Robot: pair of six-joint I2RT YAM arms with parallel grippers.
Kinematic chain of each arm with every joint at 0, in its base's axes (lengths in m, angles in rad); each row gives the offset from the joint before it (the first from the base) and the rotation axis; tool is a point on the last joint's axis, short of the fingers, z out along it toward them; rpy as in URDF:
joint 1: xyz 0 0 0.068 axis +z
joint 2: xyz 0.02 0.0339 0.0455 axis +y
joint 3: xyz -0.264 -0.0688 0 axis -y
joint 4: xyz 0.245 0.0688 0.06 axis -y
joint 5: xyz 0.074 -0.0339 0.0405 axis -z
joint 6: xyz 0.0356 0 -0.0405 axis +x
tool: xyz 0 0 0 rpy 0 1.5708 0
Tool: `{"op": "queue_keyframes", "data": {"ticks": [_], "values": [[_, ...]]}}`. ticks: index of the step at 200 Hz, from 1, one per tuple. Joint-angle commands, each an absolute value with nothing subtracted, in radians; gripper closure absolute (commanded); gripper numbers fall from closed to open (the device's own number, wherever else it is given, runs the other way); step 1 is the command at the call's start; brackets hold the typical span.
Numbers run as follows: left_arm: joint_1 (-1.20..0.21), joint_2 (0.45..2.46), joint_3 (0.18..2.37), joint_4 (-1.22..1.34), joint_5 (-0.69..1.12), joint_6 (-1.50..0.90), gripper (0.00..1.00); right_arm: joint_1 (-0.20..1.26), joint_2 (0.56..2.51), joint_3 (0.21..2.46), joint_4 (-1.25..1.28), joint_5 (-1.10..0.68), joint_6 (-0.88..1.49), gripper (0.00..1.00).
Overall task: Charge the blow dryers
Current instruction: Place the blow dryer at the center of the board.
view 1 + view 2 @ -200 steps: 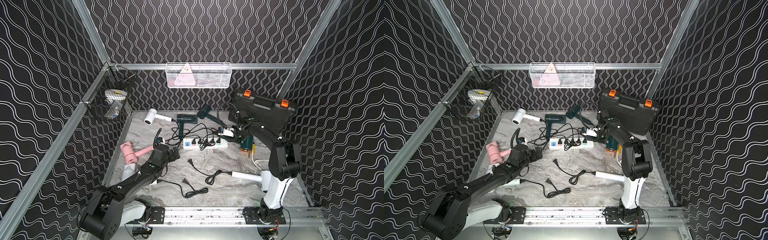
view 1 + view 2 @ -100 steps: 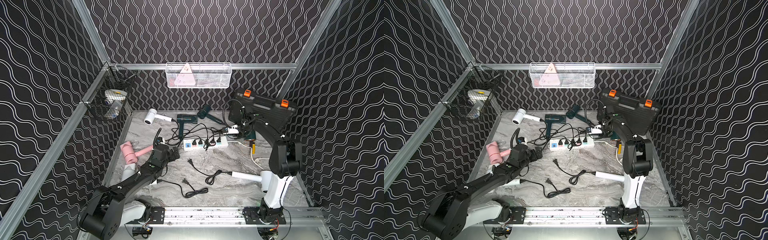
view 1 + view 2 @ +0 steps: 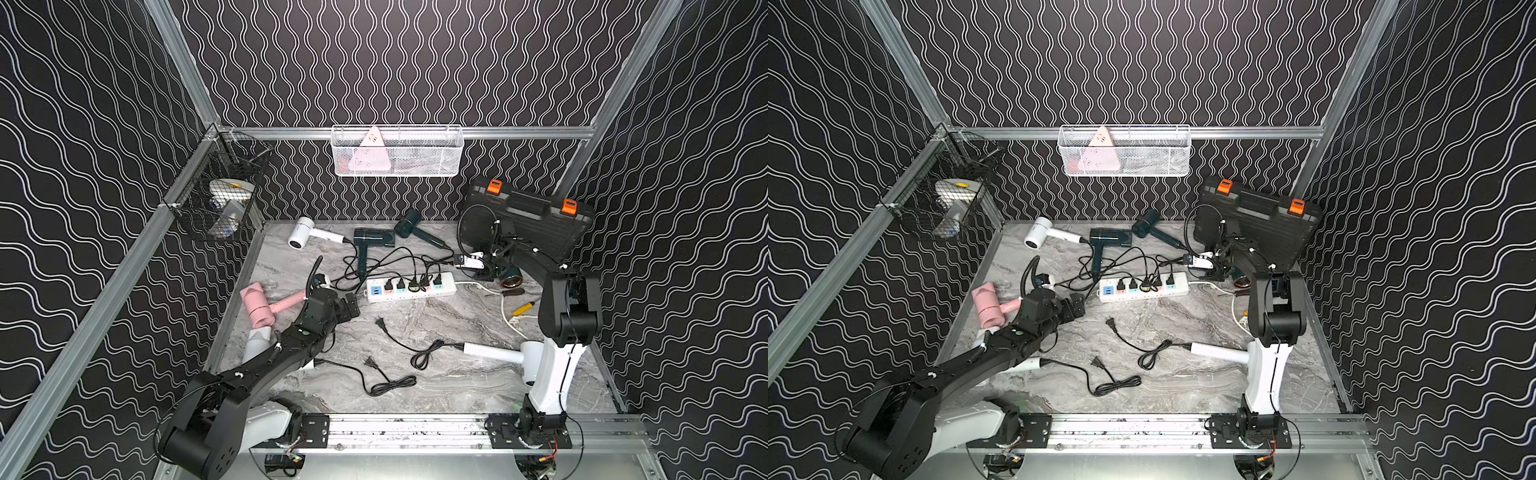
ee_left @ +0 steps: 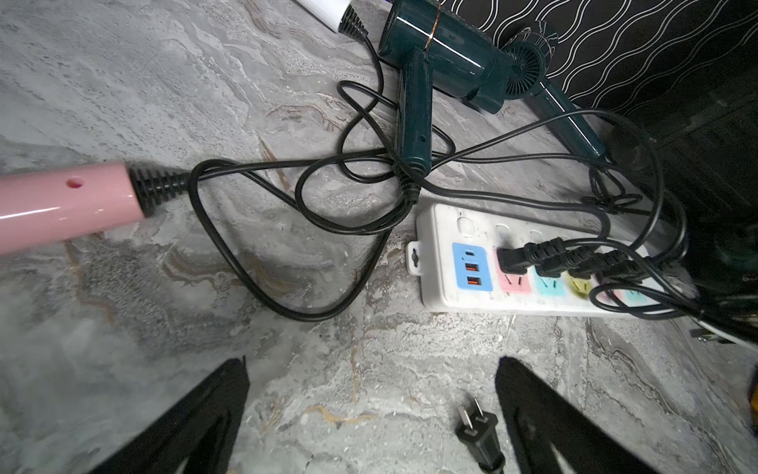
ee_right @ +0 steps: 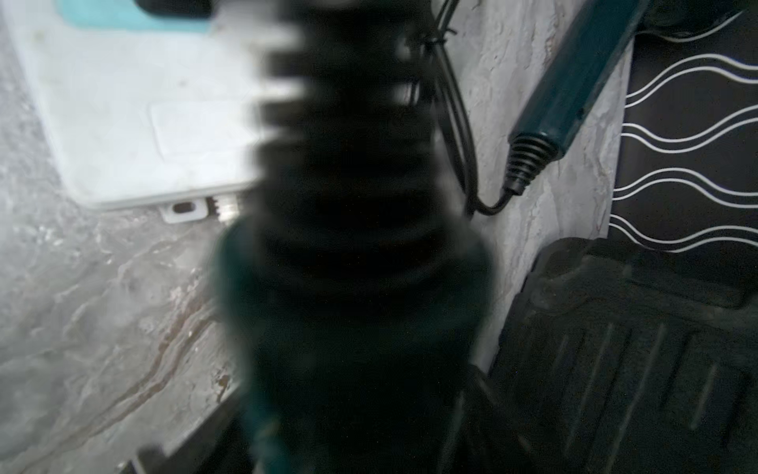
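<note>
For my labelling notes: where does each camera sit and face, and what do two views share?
Both top views: high in front, looking down at the table and back wall; left arm and right arm show.
Left wrist: on the left arm, facing the power strip; its black fingers show, spread apart.
Right wrist: close over a blurred dark green dryer; no fingers clearly seen.
Shared: both wrist views show the power strip.
</note>
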State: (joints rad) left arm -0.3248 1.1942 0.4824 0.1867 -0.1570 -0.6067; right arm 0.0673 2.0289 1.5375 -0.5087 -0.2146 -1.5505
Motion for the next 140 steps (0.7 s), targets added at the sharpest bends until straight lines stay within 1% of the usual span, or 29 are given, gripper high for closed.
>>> {"op": "queue_keyframes", "data": {"ticks": [1,17,47,60,70,80,96,115,129,140], "values": [[-0.324,1.186,0.477,0.215,-0.156,-0.609,0.01,0.068,1.982,1.531,-0.437,-0.261,-1.424,0.01],[-0.322,1.184,0.477,0.215,-0.153,-0.608,0.01,0.067,1.947,1.519,-0.397,-0.262,-1.304,0.01],[-0.322,1.177,0.474,0.218,-0.15,-0.609,0.01,0.067,1.862,1.504,-0.3,-0.331,-0.903,0.0],[-0.323,1.177,0.473,0.218,-0.15,-0.609,0.01,0.07,1.809,1.47,-0.229,-0.375,-0.725,0.0],[-0.323,1.173,0.472,0.218,-0.15,-0.609,0.01,0.072,1.778,1.432,-0.19,-0.425,-0.643,0.0],[-0.324,1.169,0.472,0.216,-0.149,-0.61,0.01,0.073,1.75,1.386,-0.128,-0.43,-0.559,0.0],[-0.324,1.16,0.47,0.215,-0.146,-0.61,0.01,0.076,1.742,1.359,-0.17,-0.452,-0.562,0.0],[-0.324,1.152,0.466,0.216,-0.141,-0.612,0.01,0.09,1.764,1.35,-0.232,-0.426,-0.582,0.0],[-0.324,1.15,0.466,0.216,-0.138,-0.613,0.01,0.102,1.772,1.366,-0.285,-0.426,-0.549,0.0],[-0.325,1.149,0.466,0.216,-0.137,-0.614,0.01,0.111,1.762,1.355,-0.276,-0.438,-0.501,0.0]]}}
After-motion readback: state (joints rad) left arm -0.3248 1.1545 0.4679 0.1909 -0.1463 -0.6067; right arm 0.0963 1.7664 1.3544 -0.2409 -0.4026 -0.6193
